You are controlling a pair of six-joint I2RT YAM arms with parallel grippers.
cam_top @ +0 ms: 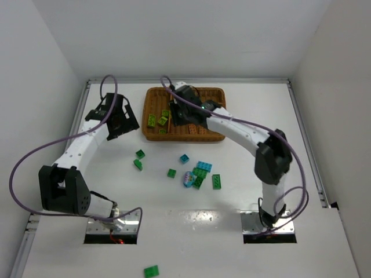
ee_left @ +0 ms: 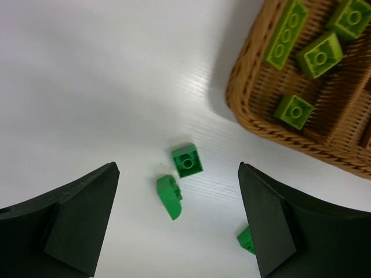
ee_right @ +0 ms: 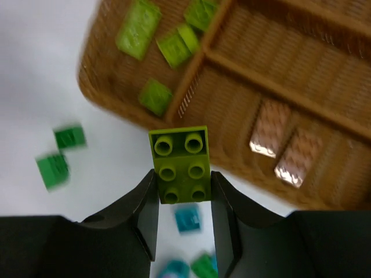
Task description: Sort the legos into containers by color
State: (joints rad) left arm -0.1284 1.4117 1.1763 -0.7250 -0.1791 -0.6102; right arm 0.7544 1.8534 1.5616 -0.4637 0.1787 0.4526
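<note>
Well, one brown wicker tray (cam_top: 185,139) stands on the white bench (cam_top: 191,231), split into one narrow section at its left end and three long sections.

Four lime green bricks (ee_right: 138,29) lie in the narrow section. Two orange-brown bricks (ee_right: 269,127) lie side by side in the long section nearest the tray's front wall (both shine under the light).

The right claw (ee_right: 184,185) hangs over the tray's left part, clamped on a fifth lime brick (ee_right: 178,152). This brick is studs-up and shows six round studs in two rows, with the fingers pressing its two long sides.

The left claw (cam_top: 123,120) hovers just left of the tray with its jaws spread wide and nothing between them.

In front of the tray's left corner, two dark green bricks (ee_left: 186,160) lie close together on the bench, one square with a single stud and one curved. A third dark green brick (cam_top: 171,172) lies a little to their right.

Further in front of the tray's middle sits a lone teal-blue brick (cam_top: 184,158), and just beyond it a mixed cluster (cam_top: 200,174) of teal-blue and dark green pieces (too bunched for a sure count).

One more green brick (cam_top: 151,270) lies well apart from the tray, at the bench's near edge.
</note>
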